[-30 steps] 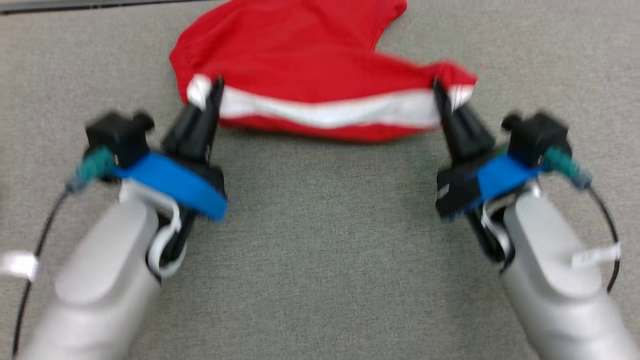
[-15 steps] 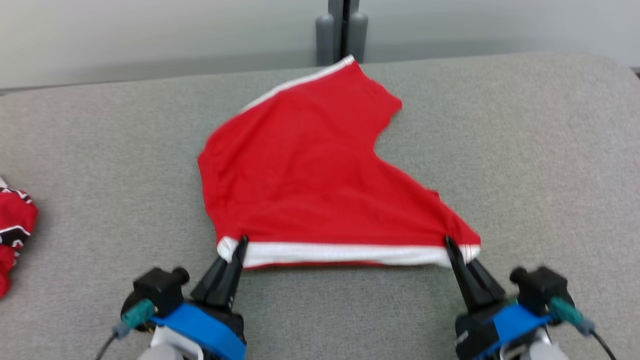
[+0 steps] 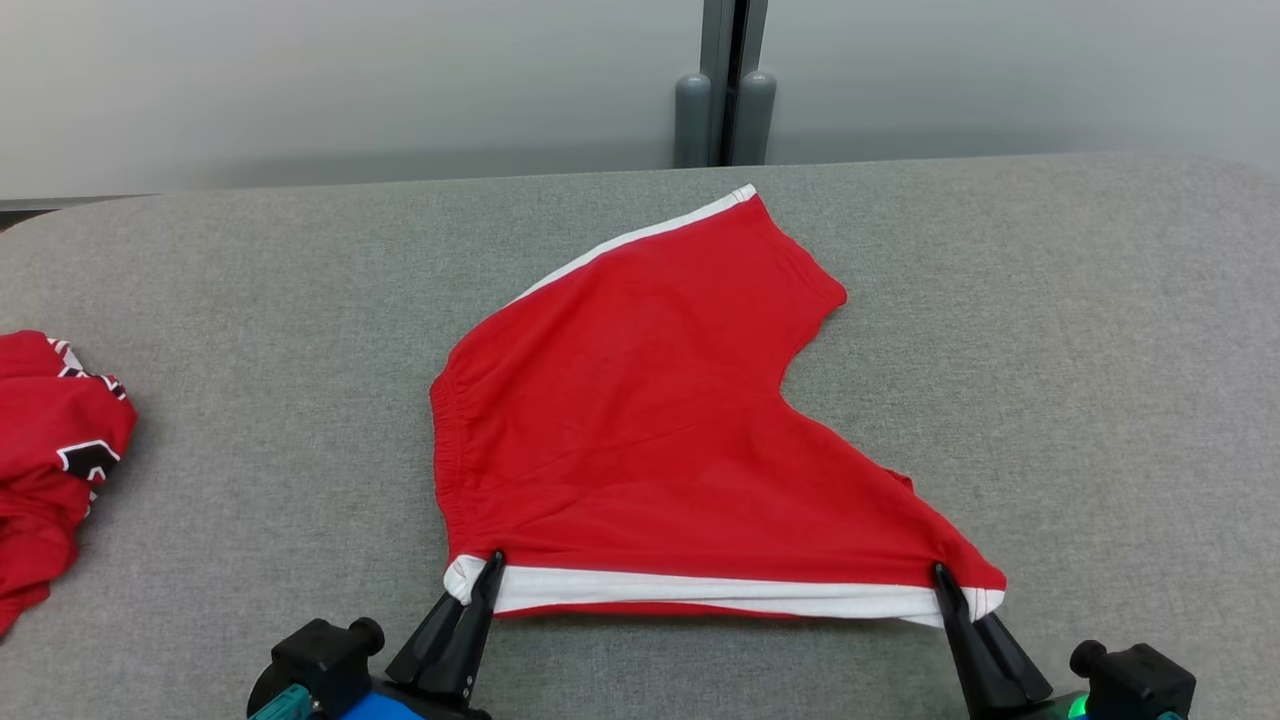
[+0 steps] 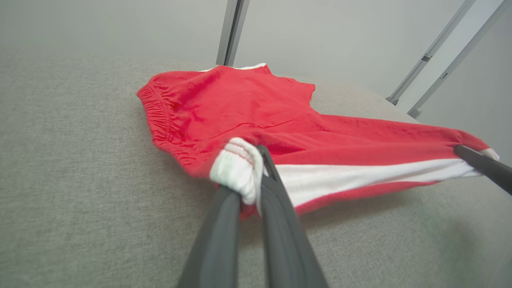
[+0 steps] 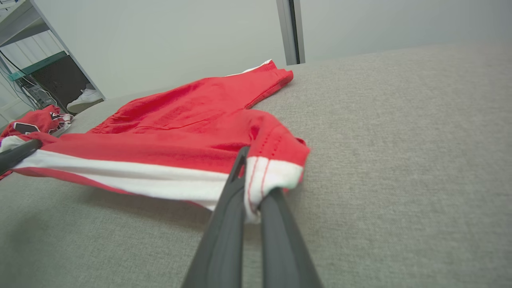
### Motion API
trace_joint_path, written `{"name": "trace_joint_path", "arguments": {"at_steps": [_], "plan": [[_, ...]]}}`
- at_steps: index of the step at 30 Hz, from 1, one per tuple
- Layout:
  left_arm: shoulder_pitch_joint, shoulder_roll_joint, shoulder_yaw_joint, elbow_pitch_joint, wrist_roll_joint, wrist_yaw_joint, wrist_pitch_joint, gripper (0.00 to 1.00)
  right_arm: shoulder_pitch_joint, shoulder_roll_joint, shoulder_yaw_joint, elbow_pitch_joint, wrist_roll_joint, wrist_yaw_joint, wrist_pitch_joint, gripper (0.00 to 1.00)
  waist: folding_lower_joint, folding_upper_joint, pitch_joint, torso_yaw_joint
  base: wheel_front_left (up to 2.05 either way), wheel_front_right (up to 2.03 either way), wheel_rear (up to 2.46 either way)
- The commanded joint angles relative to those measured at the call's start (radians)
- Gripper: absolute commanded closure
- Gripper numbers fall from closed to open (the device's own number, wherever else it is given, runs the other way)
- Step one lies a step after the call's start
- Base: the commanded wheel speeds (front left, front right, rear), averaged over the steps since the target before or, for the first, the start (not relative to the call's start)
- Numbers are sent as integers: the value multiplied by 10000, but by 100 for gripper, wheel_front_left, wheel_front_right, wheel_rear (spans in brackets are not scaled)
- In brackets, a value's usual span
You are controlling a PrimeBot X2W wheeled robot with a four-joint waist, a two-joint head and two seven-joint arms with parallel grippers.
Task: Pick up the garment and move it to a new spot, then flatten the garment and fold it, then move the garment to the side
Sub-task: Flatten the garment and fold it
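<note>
**Two grippers clamped on the near corners of the shorts**

Nearest, the left gripper (image 3: 490, 566) is seen closed on the near-left corner of the red fabric shorts with white side stripes (image 3: 640, 430), at the waistband end of the near stripe. The right gripper (image 3: 941, 578) is pinched shut on the near-right corner, at the leg hem. Between them the near stripe is held taut and lifted slightly off the surface. The rest of the shorts is spread towards the far side, at the middle of the grey woven tabletop (image 3: 1080, 380), with the other leg pointing far and slightly right.

Only a small bite of cloth is held at each corner, so a slip is judged likely if the grippers are drawn further apart. An uneven pull would skew the shorts. A crease could be trapped near the right leg, where the cloth is ridged, if the edge is lowered carelessly.

The surface looks matt and grippy, so dragging may bunch the fabric. A crumpled red garment with black-and-white markings (image 3: 50, 450) lies well apart at the left edge. Beyond the far edge a grey upright post (image 3: 722, 110) is set against a pale wall (image 3: 300, 80).
</note>
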Motion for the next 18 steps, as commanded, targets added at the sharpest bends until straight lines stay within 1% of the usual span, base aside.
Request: {"name": "trace_joint_path", "arguments": {"at_steps": [1,5,10,13,18], "plan": [[33,43,70,-12,-25,61,-27,100,-17,-7,-152,-79,-29,0,23,100,1,0,-13,-4,0,0,0],[-224,-46,145,0,56,54,-35,100,-654,-87,-416,-17,138,-2,63,100,1,0,0,-11,0,0,0],[-676,-169,235,65,158,-44,-41,100,-1544,-245,-433,89,158,-2,118,100,1,0,141,125,0,0,0],[-1182,-275,318,235,260,-138,-46,100,-2504,-353,-299,284,173,-2,163,100,1,0,315,266,0,0,0],[-2198,-499,544,602,335,-314,-49,100,-4427,-688,224,1123,108,0,484,100,1,0,770,506,0,0,0]]}}
